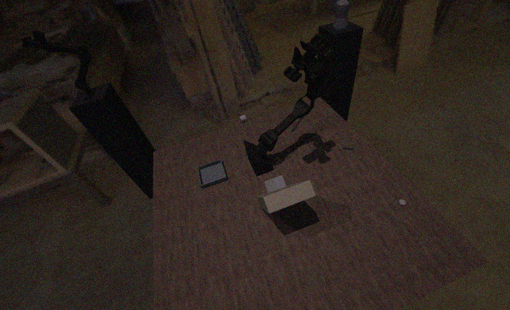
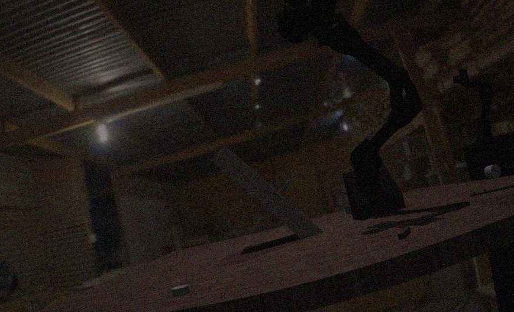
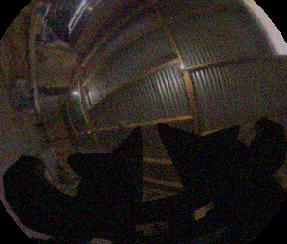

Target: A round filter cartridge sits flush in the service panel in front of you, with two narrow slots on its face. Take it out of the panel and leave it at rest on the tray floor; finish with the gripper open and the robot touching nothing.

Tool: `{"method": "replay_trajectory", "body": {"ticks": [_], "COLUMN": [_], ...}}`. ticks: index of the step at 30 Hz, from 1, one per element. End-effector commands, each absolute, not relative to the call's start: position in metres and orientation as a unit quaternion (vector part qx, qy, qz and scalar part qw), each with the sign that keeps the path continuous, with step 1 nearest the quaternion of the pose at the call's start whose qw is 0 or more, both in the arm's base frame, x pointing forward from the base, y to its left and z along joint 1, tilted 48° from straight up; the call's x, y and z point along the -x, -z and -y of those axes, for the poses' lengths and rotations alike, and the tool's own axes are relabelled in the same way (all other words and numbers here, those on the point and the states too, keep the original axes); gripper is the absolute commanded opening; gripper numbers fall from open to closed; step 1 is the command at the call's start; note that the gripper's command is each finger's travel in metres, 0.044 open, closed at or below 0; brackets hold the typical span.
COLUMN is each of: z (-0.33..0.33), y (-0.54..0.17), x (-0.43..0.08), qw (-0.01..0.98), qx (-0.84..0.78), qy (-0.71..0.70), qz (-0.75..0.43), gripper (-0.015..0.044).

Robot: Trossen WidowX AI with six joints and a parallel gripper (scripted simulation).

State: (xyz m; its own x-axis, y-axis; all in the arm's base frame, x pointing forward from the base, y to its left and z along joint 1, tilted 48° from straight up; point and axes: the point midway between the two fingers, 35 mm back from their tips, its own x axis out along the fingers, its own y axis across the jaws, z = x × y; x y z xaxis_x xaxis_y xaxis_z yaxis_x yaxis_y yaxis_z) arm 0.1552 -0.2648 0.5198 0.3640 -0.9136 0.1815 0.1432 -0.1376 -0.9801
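Note:
The scene is very dark. The service panel [image 1: 287,196] is a pale slab that leans on the table in front of the arm's base [image 1: 260,157]; in the exterior view it shows edge-on [image 2: 266,193]. I cannot make out the round cartridge or its slots on it. The small tray [image 1: 212,173], dark-rimmed with a grey floor, lies flat to the left of the panel. My gripper [image 1: 293,72] [image 3: 149,128] is raised high, far above and behind the panel. Its two dark fingers stand nearly together with a narrow gap and nothing between them.
A tall dark box [image 1: 337,65] stands behind the arm. A dark slanted slab [image 1: 114,138] stands at the table's left edge. A small white cylinder [image 1: 243,118] [image 2: 491,170] sits at the back and a white disc [image 1: 402,202] at the right.

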Motion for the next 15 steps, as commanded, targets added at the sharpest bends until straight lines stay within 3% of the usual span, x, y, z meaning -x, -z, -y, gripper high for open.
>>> {"method": "replay_trajectory", "body": {"ticks": [1,15], "z": [0.280,0.243], "y": [-0.462,-0.261], "x": [-0.201,-0.298], "qw": [0.632,0.812], "qx": [0.603,0.512], "qy": [0.362,0.001], "qz": [-0.327,-0.280], "gripper": [0.0111,0.0111]}}
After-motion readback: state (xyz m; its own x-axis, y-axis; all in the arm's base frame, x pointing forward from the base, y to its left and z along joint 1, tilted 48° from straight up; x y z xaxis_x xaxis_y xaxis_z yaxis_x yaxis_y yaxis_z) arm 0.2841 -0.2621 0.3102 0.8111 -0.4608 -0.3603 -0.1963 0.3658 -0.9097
